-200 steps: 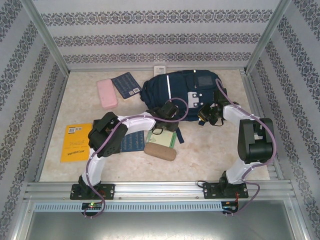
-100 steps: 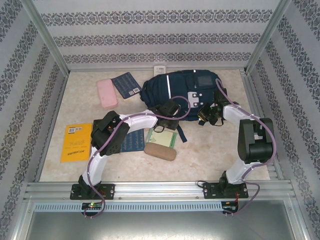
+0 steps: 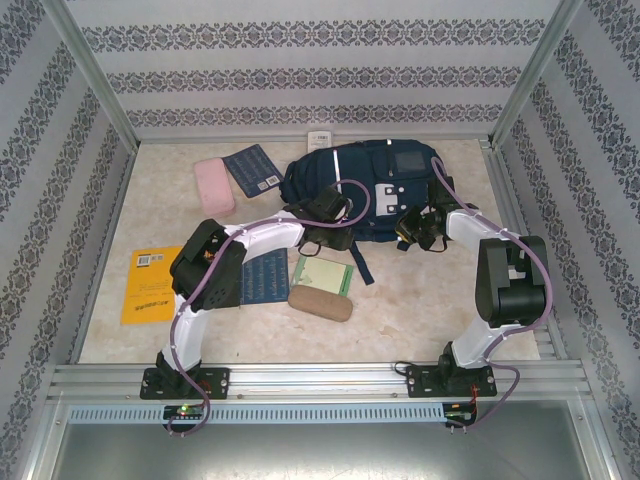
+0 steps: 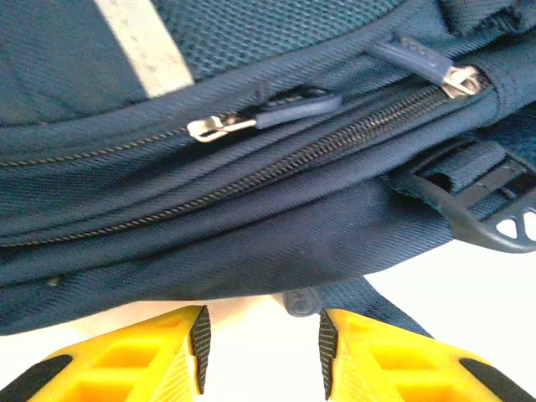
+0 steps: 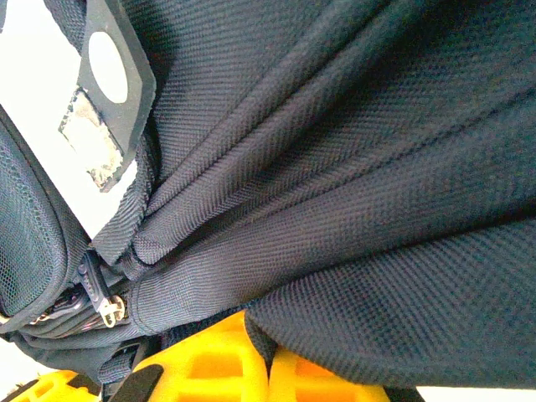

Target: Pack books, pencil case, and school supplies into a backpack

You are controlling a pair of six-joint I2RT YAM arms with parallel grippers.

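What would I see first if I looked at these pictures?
The big navy backpack lies at the far middle of the table. At its near edge the left gripper stands open before a closed zipper, and the right gripper is shut on a fold of its fabric. A bright yellow book lies at the table's left.
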